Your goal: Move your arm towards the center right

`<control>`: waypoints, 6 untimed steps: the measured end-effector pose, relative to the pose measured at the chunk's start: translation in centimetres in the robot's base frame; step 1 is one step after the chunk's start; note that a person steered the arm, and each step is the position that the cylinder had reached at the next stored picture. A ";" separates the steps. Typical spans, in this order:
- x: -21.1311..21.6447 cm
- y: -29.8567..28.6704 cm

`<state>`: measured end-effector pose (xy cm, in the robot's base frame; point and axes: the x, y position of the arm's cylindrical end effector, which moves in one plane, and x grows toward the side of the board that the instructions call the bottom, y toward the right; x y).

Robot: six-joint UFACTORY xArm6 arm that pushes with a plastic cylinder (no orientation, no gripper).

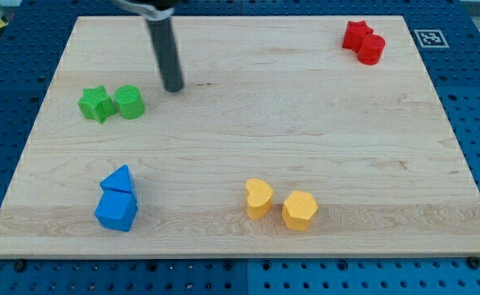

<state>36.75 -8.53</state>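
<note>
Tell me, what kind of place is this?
Probably a robotics lab bench: a wooden board on a blue perforated table, a printed marker tag, and my tip just right of the green blocks.

The rod [165,49] runs out of the view's top edge, so its upper part and the arm above it do not show; a blurred dark shape sits where it leaves the picture. The wooden board [240,139] has its bottom-left corner just inside the view's left edge. The red star block [355,34] is partly covered by the red round block [372,49] touching it. The marker tag [429,38] at the view's top right is too small to read.
</note>
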 end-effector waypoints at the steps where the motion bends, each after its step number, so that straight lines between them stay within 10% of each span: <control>1: 1.5 4.9; 6: 3.6 30.6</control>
